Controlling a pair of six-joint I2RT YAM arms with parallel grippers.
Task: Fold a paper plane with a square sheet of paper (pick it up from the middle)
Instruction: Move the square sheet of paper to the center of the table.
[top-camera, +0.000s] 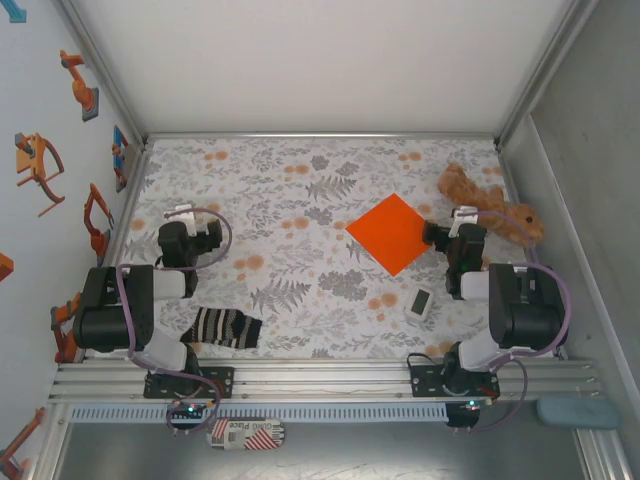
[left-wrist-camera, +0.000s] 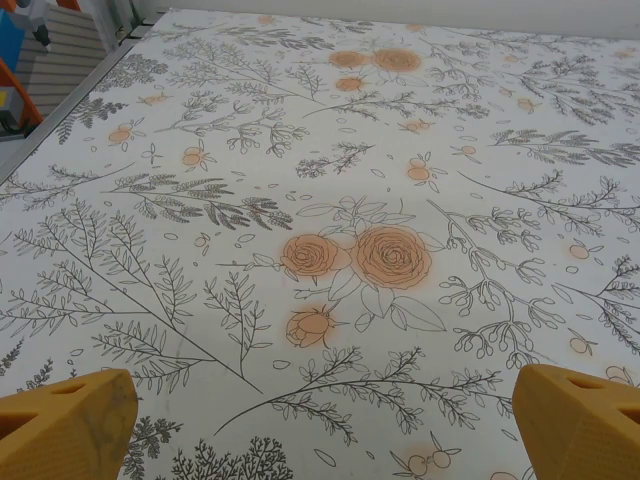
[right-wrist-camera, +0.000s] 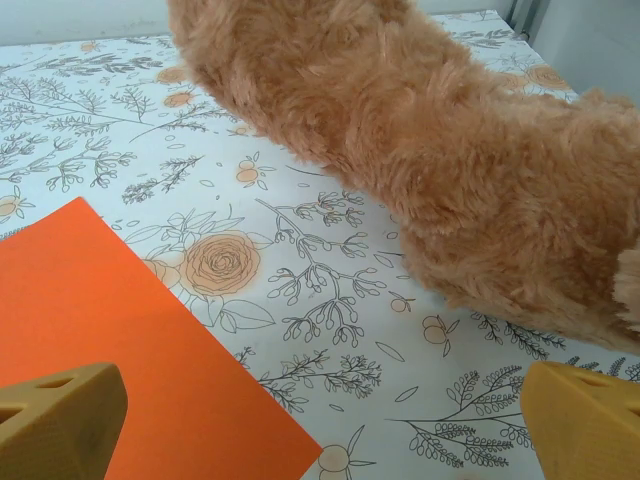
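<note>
Paper, thin and bright orange, made up the square sheet of paper (top-camera: 393, 233), which lay flat and unfolded on the right half of the table, turned so that it read as a diamond with crisp straight edges. It rested on a matte floral tablecloth (top-camera: 300, 190) printed with grey ferns and pale orange roses. The right gripper (top-camera: 462, 222) sat just beside the sheet's right corner with its jaws spread wide and nothing between them; in the right wrist view its blocky, yellow-orange fingertips (right-wrist-camera: 60, 420) framed the scene, the left one over the smooth sheet (right-wrist-camera: 130, 350). Just beyond that gripper sprawled a shaggy tan plush toy (top-camera: 490, 205), its curly fur looming large in the wrist view (right-wrist-camera: 420, 160). The left gripper (top-camera: 188, 218) stood well apart from the sheet on the table's left side, likewise wide apart and empty, its fingertips (left-wrist-camera: 65, 425) above bare printed cloth (left-wrist-camera: 350, 150). A ribbed black-and-white striped sock (top-camera: 225, 327) lay crumpled near the left arm's base, and a small white rounded device (top-camera: 420, 303) lay near the right arm.
</note>
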